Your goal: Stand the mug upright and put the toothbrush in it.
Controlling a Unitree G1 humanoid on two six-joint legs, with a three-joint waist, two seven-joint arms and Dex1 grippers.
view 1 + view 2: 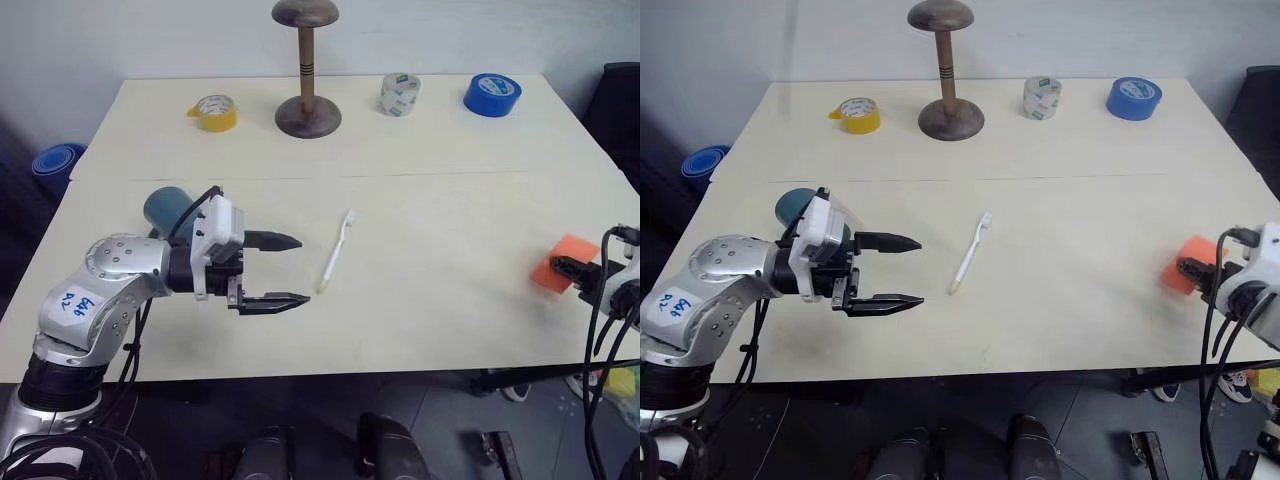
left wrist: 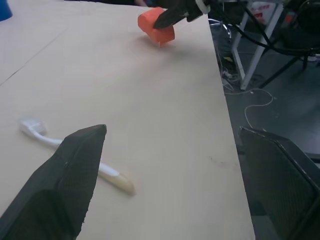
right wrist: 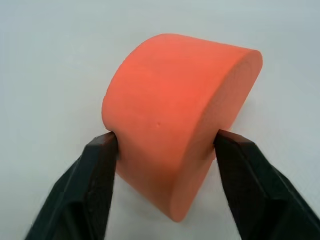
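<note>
The dark teal mug rests on the left of the table, partly hidden behind my left wrist, so how it stands is unclear. A slim white toothbrush lies flat near the table's middle, bristle head pointing away from me. My left gripper is open and points right toward the toothbrush, a short gap from its handle end. At the table's right edge, my right gripper is shut on an orange block, with its fingers pressed on both sides.
Along the far side of the table stand a yellow tape roll, a wooden stand, a clear tape roll and a blue tape roll. A chair frame and cables sit beyond the right edge.
</note>
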